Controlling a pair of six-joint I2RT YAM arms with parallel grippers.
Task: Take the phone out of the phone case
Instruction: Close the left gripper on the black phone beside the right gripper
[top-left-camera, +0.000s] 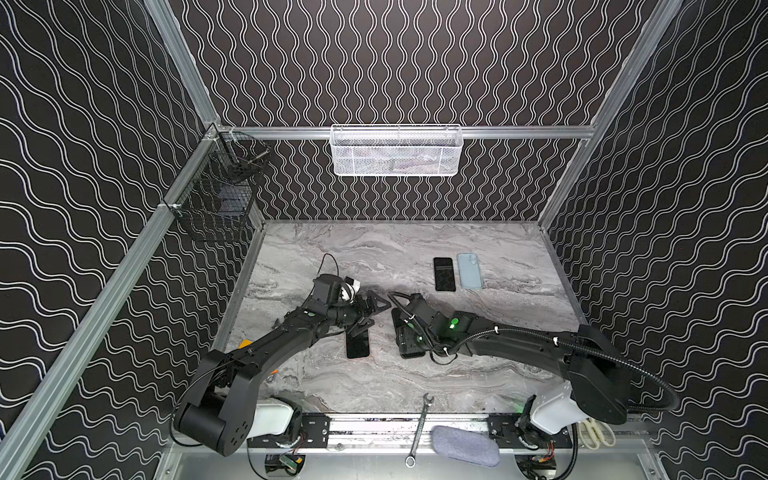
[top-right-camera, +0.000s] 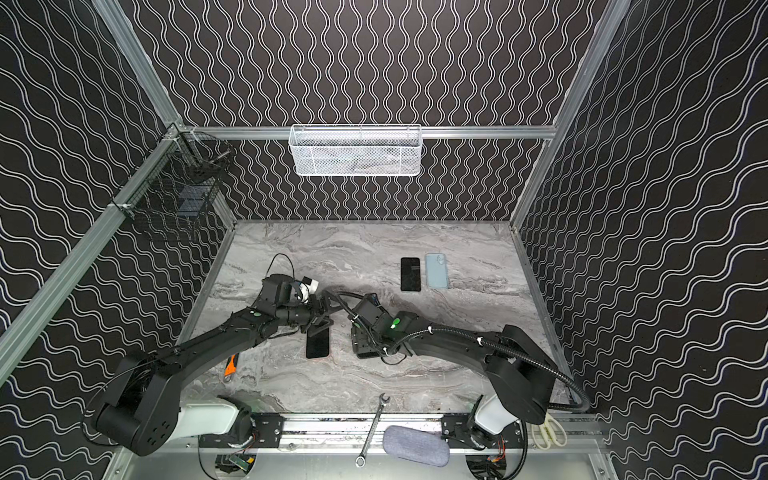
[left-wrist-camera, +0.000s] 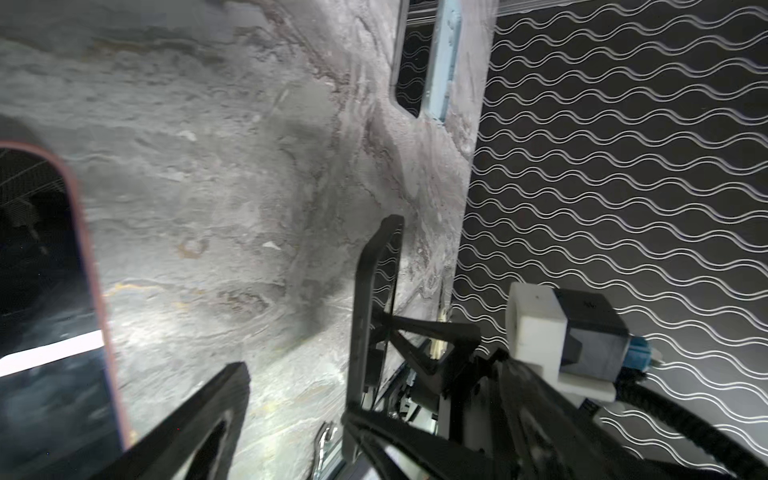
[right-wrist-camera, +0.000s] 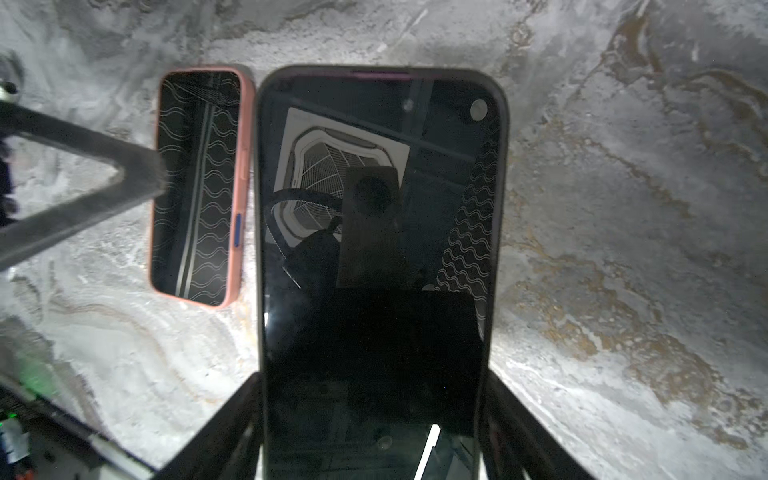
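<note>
Closest to lens, R wrist view: dark phone (right-wrist-camera: 382, 249), screen up, clamped across its width btwn the fingers of R gripper (right-wrist-camera: 374, 374). Its dark rim looks like a case, so prob. the task's item. It sits near mid-table; raised or resting, can't tell. L gripper (top-left-camera: 368, 311) is spread wide, holding nothing, at the far end of pink-cased phone (top-left-camera: 357, 343), which lies flat just beside the dark one; contact unclear. Risks: R squeezing the sides may pin the phone in its shell so it won't pop. If L pries a corner, the lot could twist out & drop on marble table (top-left-camera: 415, 390) or onto the pink one. Wrists v. close, could clash. Count: phones 3, incl. bare black phone (top-left-camera: 444, 274) far side; light-blue case (top-left-camera: 469, 271) 1, beside it; arms 2; baskets 2, white mesh basket (top-left-camera: 395, 160) & black wire basket (top-left-camera: 216, 195); wrench (top-left-camera: 419, 428) 1; scissors (top-left-camera: 596, 432) 1; grey pad (top-left-camera: 463, 445) 1; orange-handled tool (top-right-camera: 230, 365) 1.
</note>
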